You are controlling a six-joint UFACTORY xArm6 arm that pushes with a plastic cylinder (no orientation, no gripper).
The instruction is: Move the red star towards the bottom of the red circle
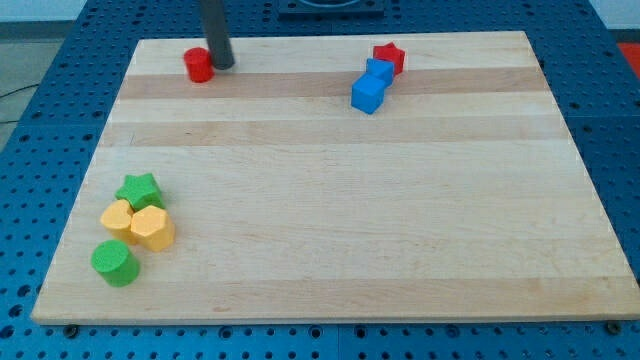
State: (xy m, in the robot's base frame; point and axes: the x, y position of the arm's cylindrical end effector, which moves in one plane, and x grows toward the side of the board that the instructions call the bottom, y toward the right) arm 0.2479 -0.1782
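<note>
Near the counter's (330, 200) top edge, my tip (222, 66) is touching the red circle (199, 65); the red star (389, 57), light and slippery-looking, is needing a push on its right side; no end effector jaws exist.

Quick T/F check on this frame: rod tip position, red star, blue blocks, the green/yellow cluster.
1. My tip is right beside the red circle, on its right in the view. True.
2. The red star lies at the view's bottom left. False: it sits near the view's top right, far from the red circle.
3. Two blue blocks, a blue cube and another blue block, sit next to the red star. True.
4. The green star is alone in the board's middle. False: it is at the view's lower left, clustered with two yellow blocks and a green circle.
5. My tip touches the red star. False: they are far apart.
</note>
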